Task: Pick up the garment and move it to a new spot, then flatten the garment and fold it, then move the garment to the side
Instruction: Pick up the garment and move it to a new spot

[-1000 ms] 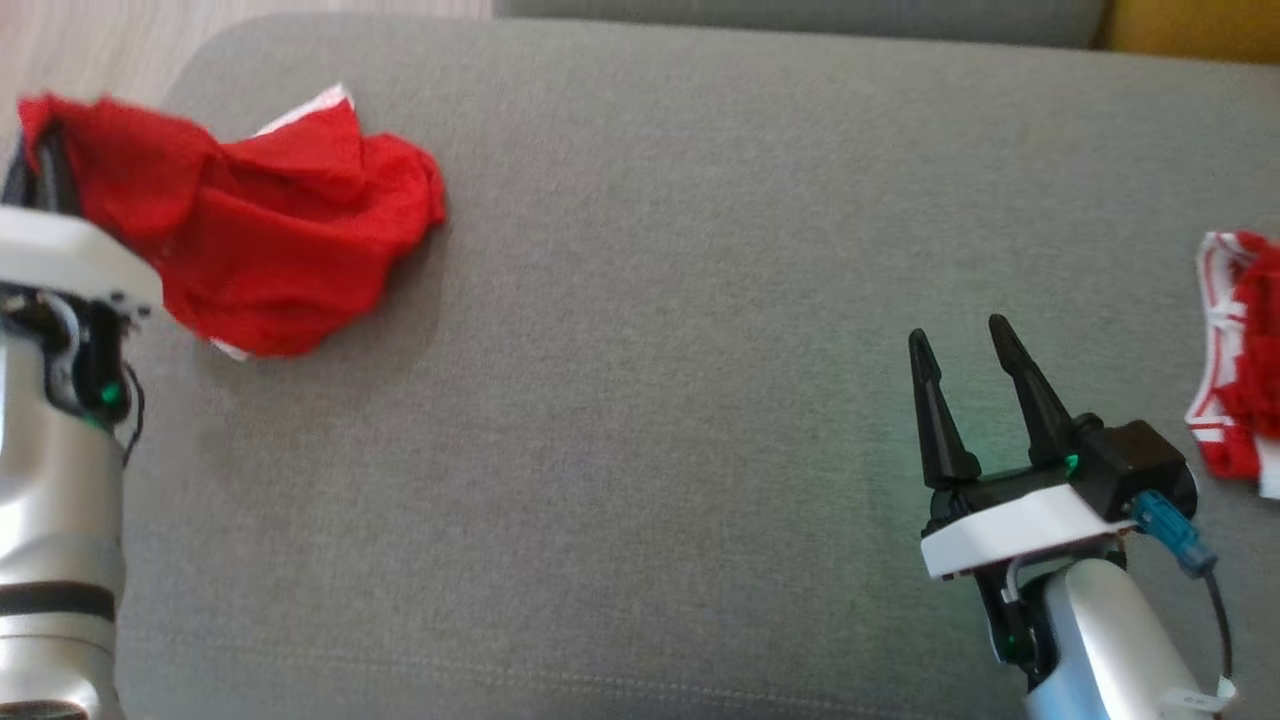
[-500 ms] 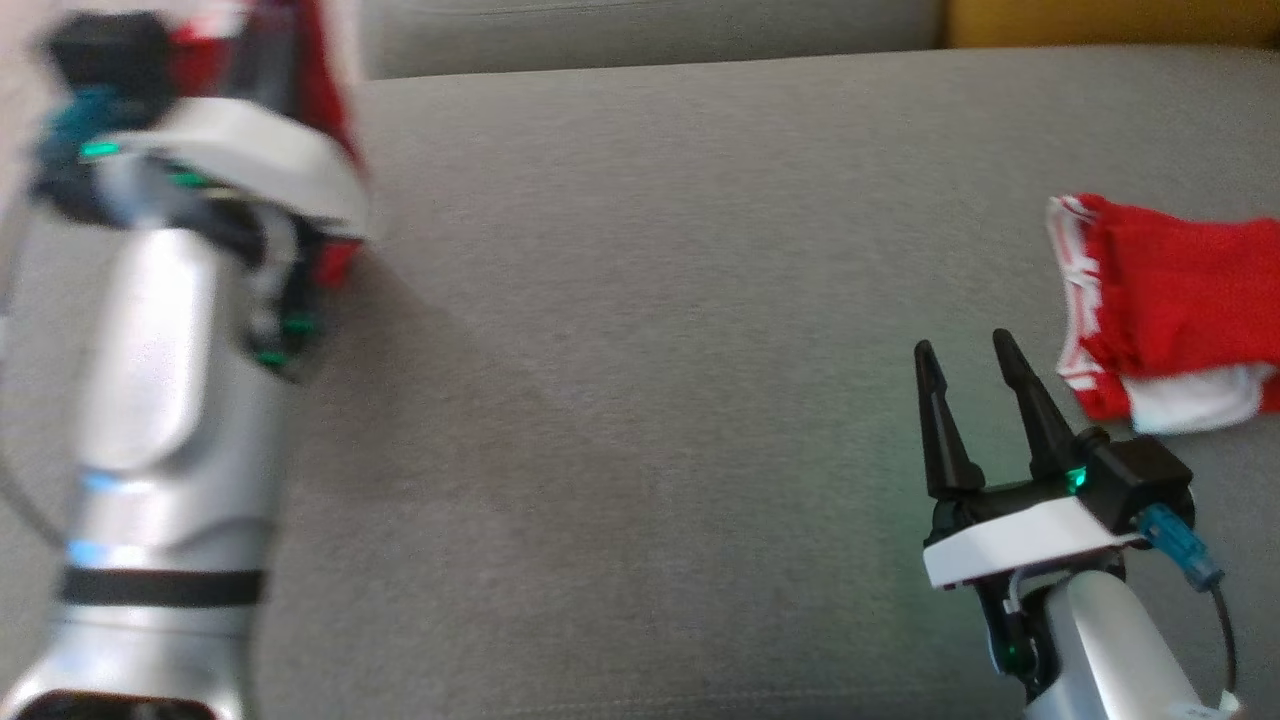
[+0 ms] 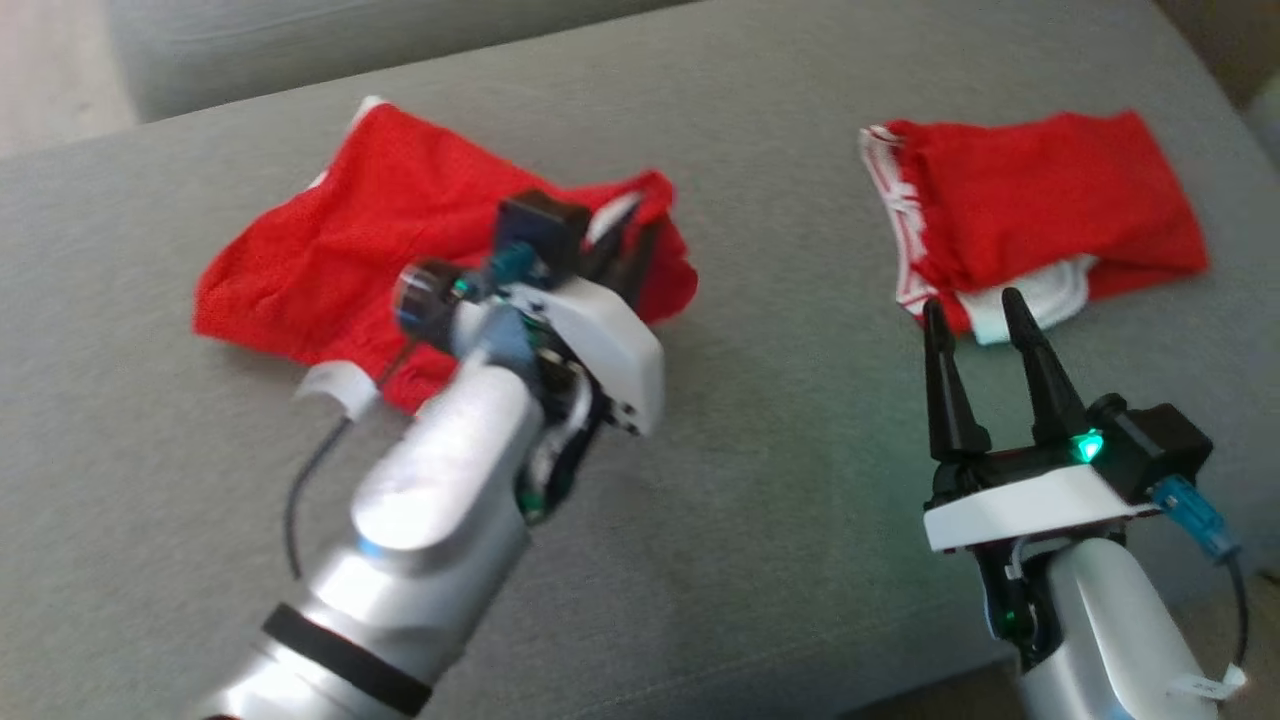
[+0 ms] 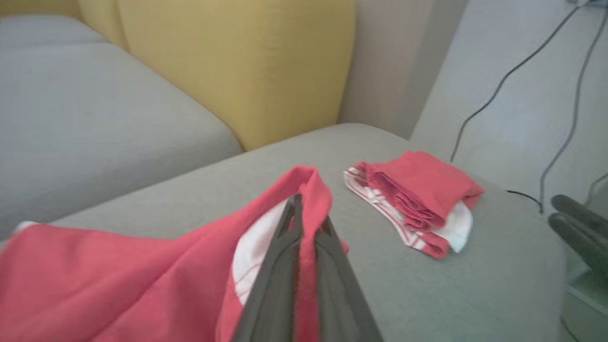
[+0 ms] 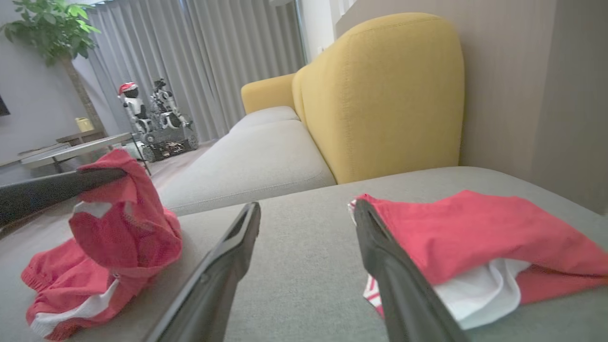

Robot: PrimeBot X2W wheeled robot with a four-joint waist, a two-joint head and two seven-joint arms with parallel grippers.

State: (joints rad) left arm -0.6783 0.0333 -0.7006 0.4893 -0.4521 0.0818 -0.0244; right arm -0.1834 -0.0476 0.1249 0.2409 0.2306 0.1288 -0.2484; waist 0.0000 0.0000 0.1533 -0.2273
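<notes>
Two red garments lie on the sofa cushion [image 3: 780, 450]. The left tool [image 4: 298, 202] clamps the hem of the crumpled garment [image 3: 330, 260] (probably to carry it elsewhere); the right tool [image 3: 975, 310], jaws apart, hovers near the folded garment [image 3: 1050, 200].

The left pincer [image 4: 308, 213] is closed on the red garment [image 4: 118, 280] lying across the grey cushion [image 4: 427, 294].
</notes>
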